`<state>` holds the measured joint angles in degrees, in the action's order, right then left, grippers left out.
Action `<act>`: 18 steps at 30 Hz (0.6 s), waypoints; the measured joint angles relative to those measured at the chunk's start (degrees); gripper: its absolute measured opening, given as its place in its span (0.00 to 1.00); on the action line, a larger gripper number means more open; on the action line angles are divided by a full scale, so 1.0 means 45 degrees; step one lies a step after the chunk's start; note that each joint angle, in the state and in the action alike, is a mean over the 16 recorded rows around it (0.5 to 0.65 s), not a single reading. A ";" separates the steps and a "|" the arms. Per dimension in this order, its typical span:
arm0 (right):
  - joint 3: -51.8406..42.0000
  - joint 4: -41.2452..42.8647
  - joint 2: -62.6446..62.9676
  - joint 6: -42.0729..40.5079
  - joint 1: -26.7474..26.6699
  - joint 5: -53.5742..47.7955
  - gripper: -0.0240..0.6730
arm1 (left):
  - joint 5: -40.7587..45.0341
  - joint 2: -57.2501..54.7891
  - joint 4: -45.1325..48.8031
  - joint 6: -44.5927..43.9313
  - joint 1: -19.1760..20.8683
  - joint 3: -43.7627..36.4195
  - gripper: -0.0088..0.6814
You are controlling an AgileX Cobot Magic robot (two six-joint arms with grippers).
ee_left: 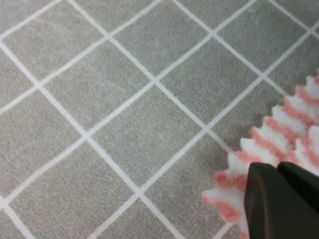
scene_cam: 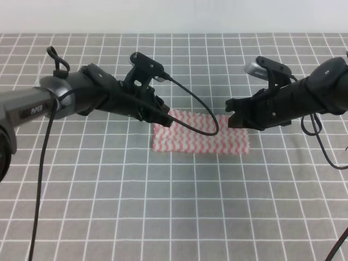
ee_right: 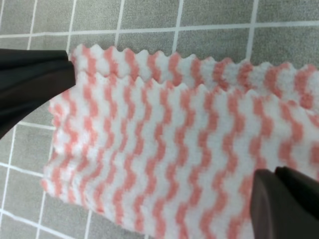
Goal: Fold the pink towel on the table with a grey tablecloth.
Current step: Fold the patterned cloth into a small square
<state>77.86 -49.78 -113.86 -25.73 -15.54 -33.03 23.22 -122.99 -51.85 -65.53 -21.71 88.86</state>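
The pink towel (scene_cam: 200, 133) lies folded in two on the table with a grey tablecloth (scene_cam: 174, 206), its two zigzag edges slightly offset along the far side (ee_right: 164, 74). My left gripper (scene_cam: 165, 117) is low at the towel's far left corner (ee_left: 227, 191), its dark fingers (ee_left: 279, 204) pressed together over the cloth. The same gripper shows as a dark wedge (ee_right: 35, 84) in the right wrist view. My right gripper (scene_cam: 232, 115) sits at the far right corner, with fingers (ee_right: 286, 206) together on the top layer. The far right corner is hidden under the fingers.
White grid lines cover the grey cloth on all sides of the towel (ee_left: 124, 99). Black cables hang from both arms; the left one loops over the towel's far edge (scene_cam: 209, 128). A pale wall bounds the table's far edge (scene_cam: 174, 16).
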 joint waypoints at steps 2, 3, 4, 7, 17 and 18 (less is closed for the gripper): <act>0.0000 0.0000 0.0000 -0.0003 0.0000 0.0000 0.01 | -0.0098 0.0020 -0.0005 -0.0019 -0.0002 -0.0002 0.01; 0.0000 0.0000 0.0000 -0.0004 0.0000 -0.0002 0.01 | -0.0139 0.0020 -0.0005 -0.0027 -0.0002 -0.0002 0.01; 0.0000 0.0000 0.0000 -0.0006 0.0000 -0.0003 0.01 | -0.0183 0.0020 -0.0005 -0.0037 -0.0002 -0.0002 0.01; -0.0001 0.0003 0.0000 -0.0008 0.0000 -0.0008 0.01 | -0.0303 0.0030 -0.0005 -0.0081 -0.0003 -0.0002 0.02; -0.0001 0.0003 0.0000 -0.0017 0.0000 -0.0038 0.01 | -0.0677 0.0084 -0.0019 -0.0193 -0.0009 -0.0008 0.22; -0.0001 0.0003 0.0000 -0.0017 0.0000 -0.0041 0.01 | -0.0715 0.0080 -0.0020 -0.0200 -0.0008 -0.0007 0.25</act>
<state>77.86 -49.76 -113.86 -25.81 -15.54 -33.22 20.00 -122.63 -51.94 -66.43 -21.74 88.83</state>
